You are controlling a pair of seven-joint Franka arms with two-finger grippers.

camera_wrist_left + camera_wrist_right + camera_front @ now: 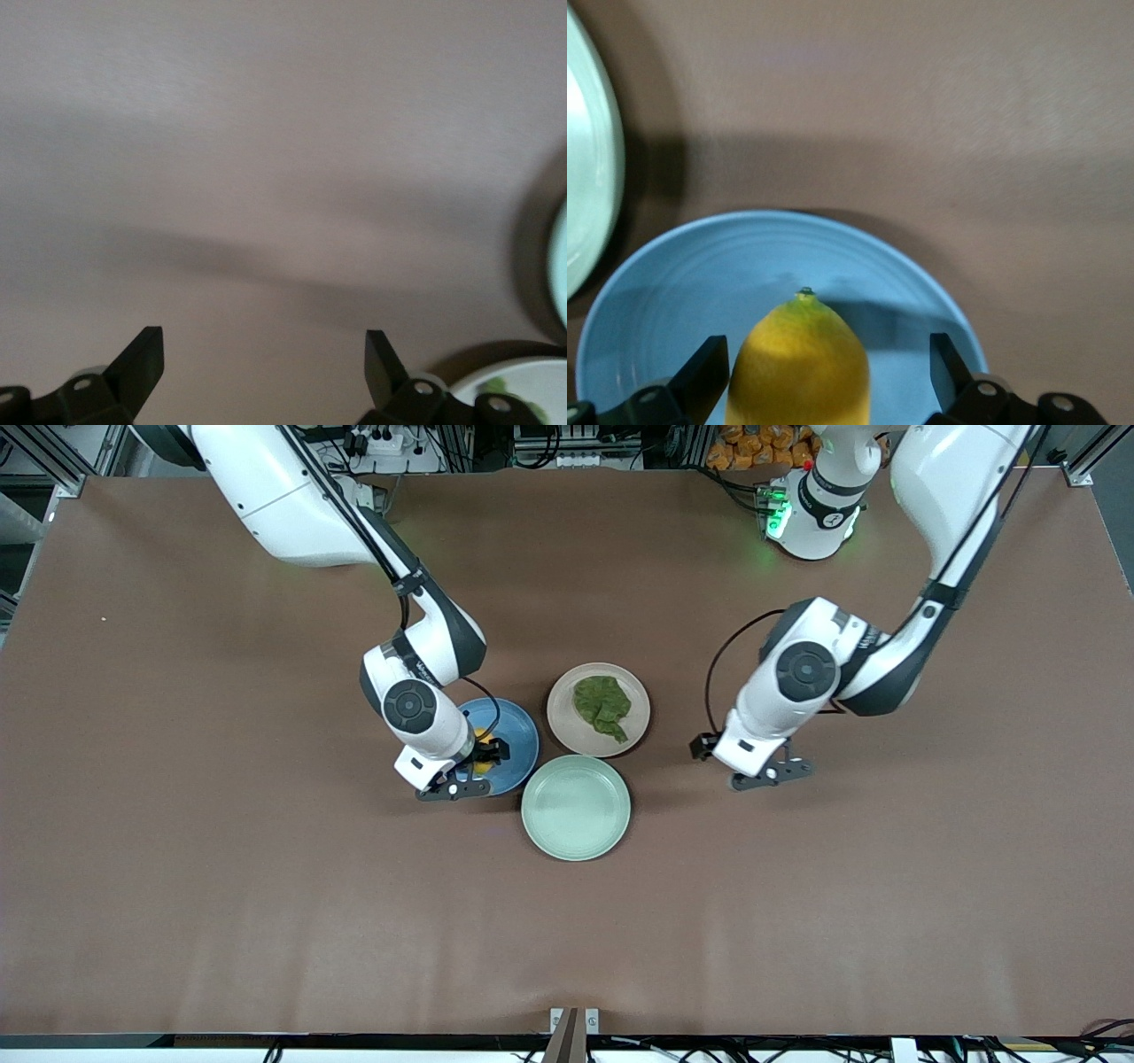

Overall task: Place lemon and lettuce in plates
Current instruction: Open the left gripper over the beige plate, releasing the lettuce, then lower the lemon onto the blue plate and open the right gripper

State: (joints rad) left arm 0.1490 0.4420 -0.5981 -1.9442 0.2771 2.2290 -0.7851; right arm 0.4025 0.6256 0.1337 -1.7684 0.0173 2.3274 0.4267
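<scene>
The lemon (802,365) lies in the blue plate (516,737), and the right gripper (824,367) is low over this plate with its two fingers spread wide – one on each side of the fruit, with a gap between each finger and the yellow skin. So the pincer is released, it does not grasp the lemon.

Taking the blue plate as the landmark: the beige-pink plate (567,691) sits just beside it, toward the left arm's end of the table and a little farther from the front camera. The lettuce (602,706) rests inside this plate, a dark green crinkled leaf. The mint-green plate (576,808) is also just beside the blue plate, nearer to the front camera.

The left gripper (264,367) hangs over the bare brown table (177,824), past the beige-pink plate as seen from the blue plate – its fingers are also apart and hold nothing.
</scene>
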